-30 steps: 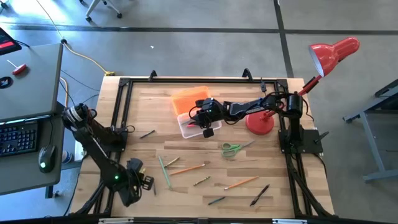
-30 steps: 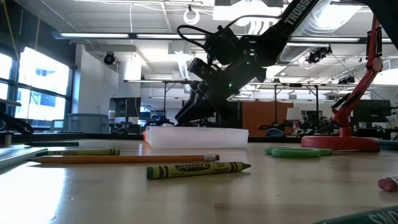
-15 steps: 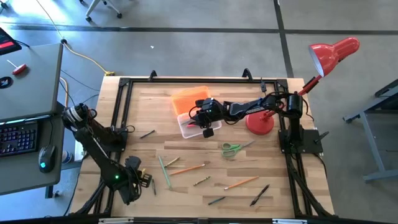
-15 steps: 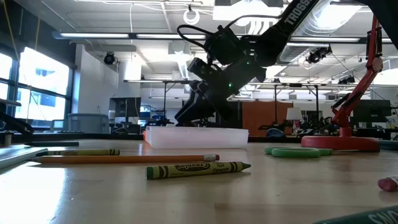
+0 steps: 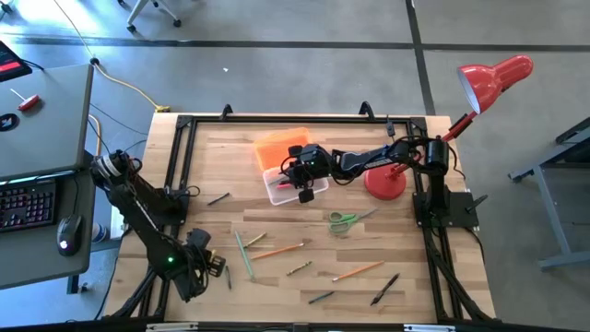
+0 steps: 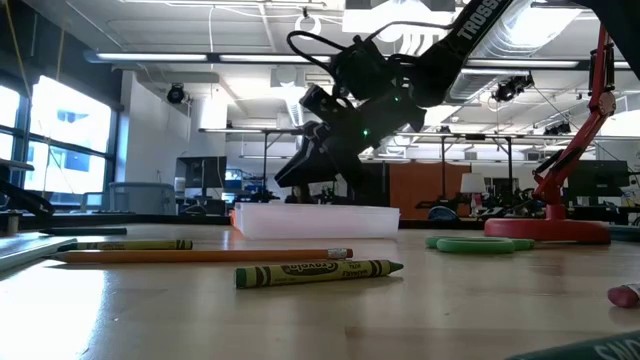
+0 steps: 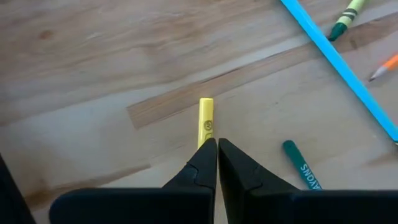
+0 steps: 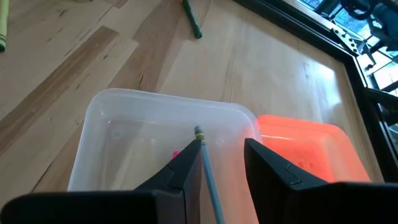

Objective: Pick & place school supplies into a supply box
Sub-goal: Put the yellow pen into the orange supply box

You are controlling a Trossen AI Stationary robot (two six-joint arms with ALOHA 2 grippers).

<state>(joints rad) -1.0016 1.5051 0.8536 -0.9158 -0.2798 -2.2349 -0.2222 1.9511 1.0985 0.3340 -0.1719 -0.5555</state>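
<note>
The supply box [image 5: 279, 187] is a clear tray with its orange lid [image 5: 281, 148] lying beside it on the far side. My right gripper [image 8: 222, 140] hangs open over the tray [image 8: 99, 137]. A grey-green pencil [image 8: 206, 163] lies in the tray, below its fingers. Something small and pink [image 8: 176, 152] sits inside. My left gripper [image 7: 217, 144] is shut at the near left of the table [image 5: 218, 267], just over a yellow crayon [image 7: 206, 118] that lies flat on the wood. Pencils, crayons and green-handled scissors [image 5: 343, 219] lie scattered on the near half. My right gripper holds nothing; its fingers stand apart. The pencil rests inside the tray, clear of the fingers. My left gripper: whether its shut tips touch the yellow crayon, I cannot tell.
The red lamp's round base [image 5: 384, 182] stands just right of the tray, under my right arm. A long blue stick [image 7: 339, 68] and green crayons [image 7: 301, 171] lie near my left gripper. An orange pencil [image 6: 200, 255] and a green crayon [image 6: 318, 271] lie near the table's front.
My right gripper has risen slightly above the tray and shifted a little toward the far edge. Nothing on the table has moved.
</note>
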